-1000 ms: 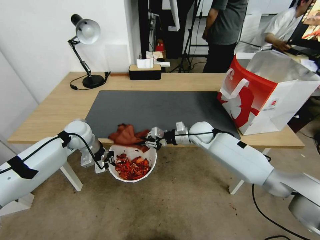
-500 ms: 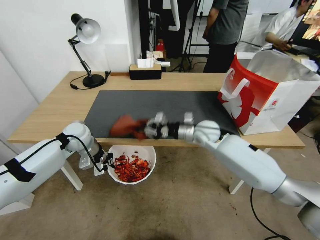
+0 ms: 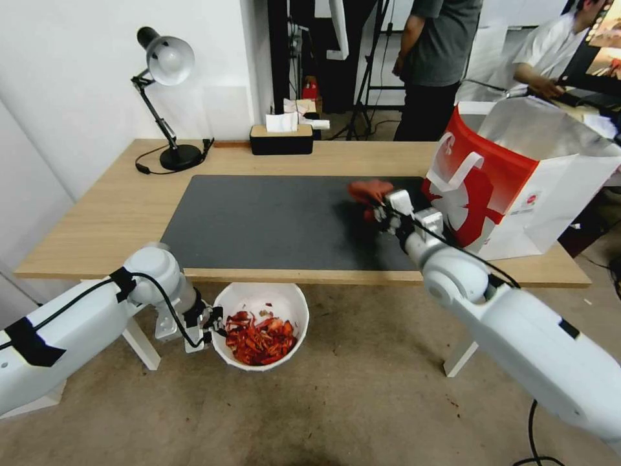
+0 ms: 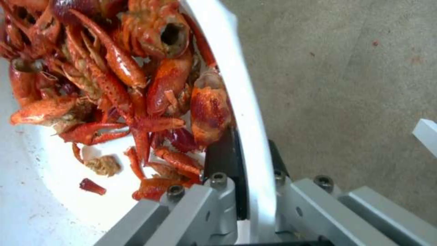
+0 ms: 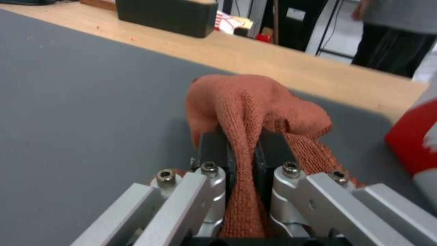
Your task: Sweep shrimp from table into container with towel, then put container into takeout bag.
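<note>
Two grippers are at work, and we take them from our left. Our left gripper (image 3: 206, 321) is clamped on the rim of the container (image 3: 260, 295), one finger inside the wall and one outside, holding it below and just in front of the table (image 3: 97, 213) edge, over the floor. The shrimp (image 3: 260, 331) lie heaped in it. The takeout bag (image 3: 517, 175) stands open at the table's far right end, so the container must rise above the tabletop and cross the whole dark mat (image 3: 272, 220) rightward. Our right gripper (image 3: 381, 208) is much nearer the bag, just beside its red face, pinching the towel (image 3: 370, 189) above the mat. We judge that arm must clear away from the bag first.
</note>
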Controlling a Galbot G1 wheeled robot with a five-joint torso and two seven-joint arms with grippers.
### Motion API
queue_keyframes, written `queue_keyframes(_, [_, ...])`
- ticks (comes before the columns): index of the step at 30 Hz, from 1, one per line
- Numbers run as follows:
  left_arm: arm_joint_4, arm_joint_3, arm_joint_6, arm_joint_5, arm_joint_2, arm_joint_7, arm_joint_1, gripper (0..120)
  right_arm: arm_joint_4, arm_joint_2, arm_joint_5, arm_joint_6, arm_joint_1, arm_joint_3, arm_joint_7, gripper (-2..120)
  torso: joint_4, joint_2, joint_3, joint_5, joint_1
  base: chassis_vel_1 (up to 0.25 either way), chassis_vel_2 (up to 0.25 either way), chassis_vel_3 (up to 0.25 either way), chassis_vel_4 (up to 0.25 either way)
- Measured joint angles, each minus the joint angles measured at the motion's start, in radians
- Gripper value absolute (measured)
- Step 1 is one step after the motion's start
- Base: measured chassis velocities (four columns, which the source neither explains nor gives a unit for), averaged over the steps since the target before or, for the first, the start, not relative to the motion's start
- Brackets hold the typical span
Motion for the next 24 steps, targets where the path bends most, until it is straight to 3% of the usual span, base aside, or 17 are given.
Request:
queue_keyframes(4, [0.009,0.002,0.000,0.001,-0.003,0.001,-0.007,0,0.000,0.013,0.011,-0.019,-0.008,0.017,0.010,19,0.0004,0.000,0.000,0.0000,0.000,0.000,0.000,0.000,0.000])
queue_keyframes(6, [0.013,0.006,0.000,0.005,-0.007,0.002,-0.011,0,0.006,0.027,0.030,-0.067,-0.011,0.026,0.058,33,0.0004,0.000,0.000,-0.0001,0.000,0.000,0.000,0.000,0.000])
queue_keyframes(10, [0.014,0.006,0.001,0.008,-0.008,0.003,-0.008,0,0.013,0.031,0.033,-0.097,-0.017,0.031,0.083,42,0.0001,0.000,0.000,0.0000,0.000,0.000,0.000,0.000,0.000])
queue_keyframes(12, [0.012,0.006,0.002,0.008,-0.006,0.003,-0.004,0,0.020,0.031,0.033,-0.108,-0.020,0.032,0.106,56,0.0002,0.000,0.000,-0.0001,0.000,0.000,0.000,0.000,0.000])
queue_keyframes(16, [0.012,0.004,0.002,0.009,-0.005,0.003,-0.002,0,0.024,0.027,0.030,-0.113,-0.021,0.035,0.120,64,0.0003,0.000,0.000,-0.0001,0.000,0.000,0.000,0.000,0.000])
queue_keyframes(19, [0.006,0.003,0.003,0.006,-0.002,0.004,-0.008,0,0.048,0.020,0.028,-0.079,-0.041,0.054,0.126,81,0.0003,0.000,0.000,0.0000,0.000,0.000,0.000,0.000,0.000])
queue_keyframes(24, [0.003,0.001,0.003,0.005,-0.001,0.004,-0.012,0,0.099,0.006,0.031,0.017,-0.099,0.102,0.088,95,0.0002,0.000,0.000,0.0000,0.000,0.000,0.000,0.000,0.000])
